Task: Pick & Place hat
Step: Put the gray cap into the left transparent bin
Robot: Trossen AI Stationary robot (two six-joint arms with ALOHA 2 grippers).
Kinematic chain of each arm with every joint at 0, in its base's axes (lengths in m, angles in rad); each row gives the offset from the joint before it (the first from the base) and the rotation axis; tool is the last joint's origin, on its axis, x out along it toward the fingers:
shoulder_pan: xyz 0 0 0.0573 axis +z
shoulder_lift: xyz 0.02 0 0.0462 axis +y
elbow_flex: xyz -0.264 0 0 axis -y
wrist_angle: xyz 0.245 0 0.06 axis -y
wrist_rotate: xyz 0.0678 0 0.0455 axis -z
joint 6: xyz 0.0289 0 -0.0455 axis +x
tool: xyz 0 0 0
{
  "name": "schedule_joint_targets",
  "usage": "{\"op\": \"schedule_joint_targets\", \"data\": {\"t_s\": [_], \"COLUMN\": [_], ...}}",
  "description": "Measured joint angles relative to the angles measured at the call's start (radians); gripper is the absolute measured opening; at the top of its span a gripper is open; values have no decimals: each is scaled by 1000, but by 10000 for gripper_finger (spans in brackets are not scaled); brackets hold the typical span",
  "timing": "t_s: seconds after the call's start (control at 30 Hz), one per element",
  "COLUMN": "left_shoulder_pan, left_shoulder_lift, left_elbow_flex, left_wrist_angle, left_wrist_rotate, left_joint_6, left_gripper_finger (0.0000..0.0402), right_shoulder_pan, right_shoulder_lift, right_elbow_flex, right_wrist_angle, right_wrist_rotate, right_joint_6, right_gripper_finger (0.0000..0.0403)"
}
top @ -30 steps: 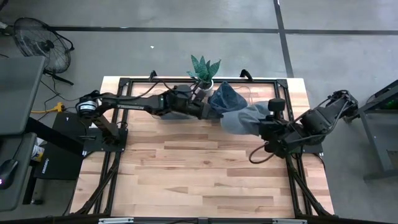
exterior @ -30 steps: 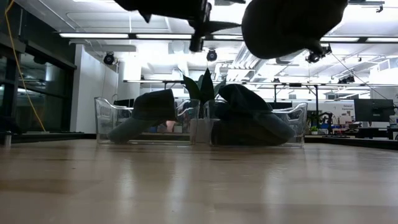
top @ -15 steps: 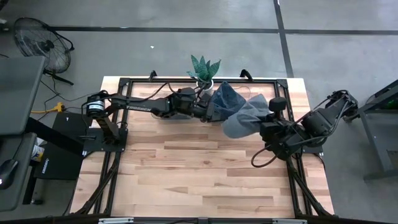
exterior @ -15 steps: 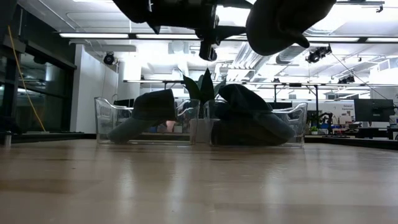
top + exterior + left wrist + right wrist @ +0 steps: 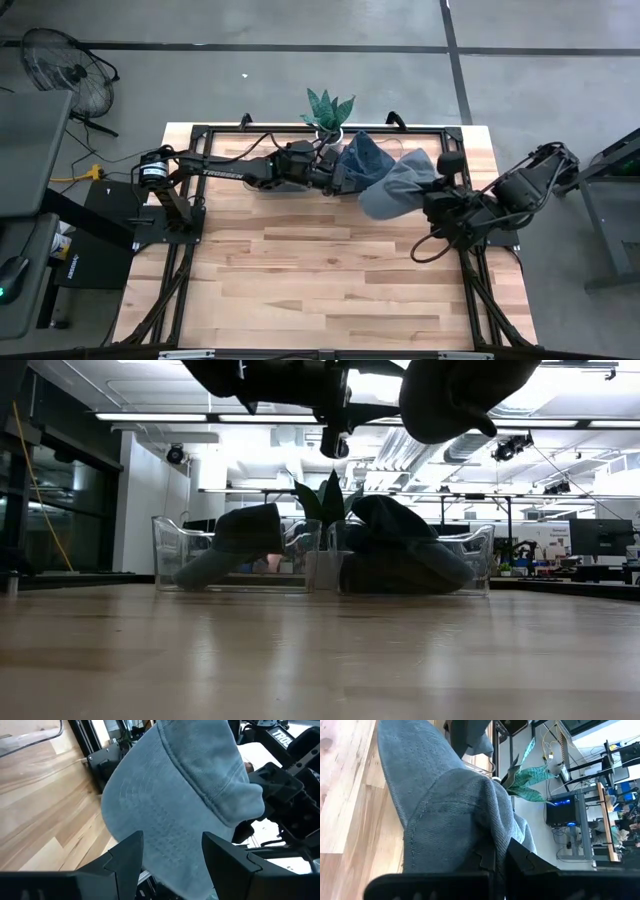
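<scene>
A grey-blue denim hat (image 5: 390,185) hangs in the air above the far middle of the table, between my two grippers. My right gripper (image 5: 432,200) comes from the right and is shut on its crown. My left gripper (image 5: 343,180) reaches in level from the left and is open. In the left wrist view its fingers (image 5: 125,857) stand to either side of the hat's brim (image 5: 165,835); whether they touch it I cannot tell. In the low view the hat (image 5: 460,395) shows as a dark shape high above the tabletop. My right gripper pinches the cloth of the hat's crown (image 5: 482,837) between its two shut fingers, at the end away from the brim. It comes from the table's right side, slanting downward. The hat is lifted clear of the table, and its brim juts out toward my left gripper.
Two clear bins stand at the far edge, a left bin (image 5: 235,555) and a right bin (image 5: 415,560), each with a dark hat inside. A potted plant (image 5: 328,110) stands between them. The wooden tabletop (image 5: 320,280) lies bare toward the near side.
My left gripper has edged toward the hat, sunk a little and rolled, then held still. My right gripper has rolled in place. The hat has turned with it: first stretched out long between the grippers, it now bunches with its crown toward the far edge.
</scene>
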Motion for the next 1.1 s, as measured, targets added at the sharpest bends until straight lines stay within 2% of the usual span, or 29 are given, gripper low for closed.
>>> {"op": "schedule_joint_targets", "data": {"t_s": [0.23,0.47,0.87,1.1], "left_shoulder_pan": [-1,-1,-1,0], "left_shoulder_lift": [0,0,0,0], "left_elbow_flex": [0,1,1,1], "left_wrist_angle": [18,107,101,95], "left_wrist_rotate": [0,-7,-18,-68], "left_joint_6": [-13,-49,-49,-63], "left_gripper_finger": [200,200,200,200], "right_shoulder_pan": [-1,-31,-106,-110], "right_shoulder_lift": [-47,-49,-49,-50], "right_elbow_flex": [0,0,0,0], "right_wrist_angle": [0,0,0,9], "right_wrist_rotate": [49,94,155,187], "right_joint_6": [2,-29,-123,-129], "right_gripper_finger": [0,0,0,0]}}
